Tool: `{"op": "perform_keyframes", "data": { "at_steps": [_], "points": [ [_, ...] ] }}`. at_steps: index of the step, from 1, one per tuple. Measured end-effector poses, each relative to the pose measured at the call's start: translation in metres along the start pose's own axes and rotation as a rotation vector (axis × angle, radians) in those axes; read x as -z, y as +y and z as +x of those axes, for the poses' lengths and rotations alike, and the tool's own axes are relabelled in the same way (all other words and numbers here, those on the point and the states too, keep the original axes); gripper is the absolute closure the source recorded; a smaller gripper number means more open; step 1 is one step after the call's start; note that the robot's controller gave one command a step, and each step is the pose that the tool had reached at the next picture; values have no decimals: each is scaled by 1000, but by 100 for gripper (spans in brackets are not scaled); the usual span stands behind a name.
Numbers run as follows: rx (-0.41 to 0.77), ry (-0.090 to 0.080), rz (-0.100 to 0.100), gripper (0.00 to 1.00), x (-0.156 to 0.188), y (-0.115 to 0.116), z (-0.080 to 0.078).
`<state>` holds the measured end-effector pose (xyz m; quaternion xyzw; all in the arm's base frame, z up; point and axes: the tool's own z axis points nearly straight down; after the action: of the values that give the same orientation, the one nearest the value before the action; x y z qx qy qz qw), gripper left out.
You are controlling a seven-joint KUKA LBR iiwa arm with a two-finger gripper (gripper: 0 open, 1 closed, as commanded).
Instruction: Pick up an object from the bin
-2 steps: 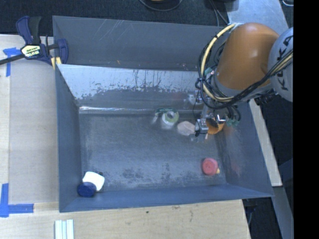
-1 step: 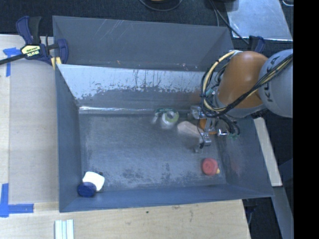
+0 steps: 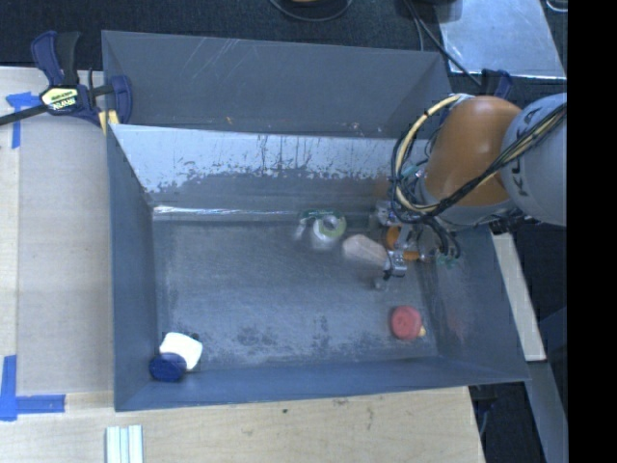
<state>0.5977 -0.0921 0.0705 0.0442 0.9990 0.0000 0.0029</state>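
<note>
My gripper (image 3: 393, 270) hangs low at the right side of the bin, under the orange wrist cover. Just to its left lies a pale beige, rounded oblong thing (image 3: 363, 250), close to the fingertips but not visibly between them. Left of that sits a small whitish-green round thing (image 3: 324, 228) near the back wall. A red round thing (image 3: 406, 323) lies on the floor below the gripper, toward the front right.
A white piece with a blue cap (image 3: 176, 357) lies in the front left corner. The bin's right wall stands close to the arm. The bare floor stretches across the middle and left.
</note>
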Motion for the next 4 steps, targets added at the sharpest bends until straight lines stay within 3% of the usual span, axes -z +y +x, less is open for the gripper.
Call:
{"op": "perform_keyframes", "data": {
  "at_steps": [1, 2, 3, 4],
  "points": [
    [100, 8, 1, 0, 0, 22, 21],
    [9, 1, 0, 0, 0, 31, 24],
    [100, -2, 0, 100, 2, 22, 19],
    [100, -2, 0, 100, 2, 22, 19]
  ]
}}
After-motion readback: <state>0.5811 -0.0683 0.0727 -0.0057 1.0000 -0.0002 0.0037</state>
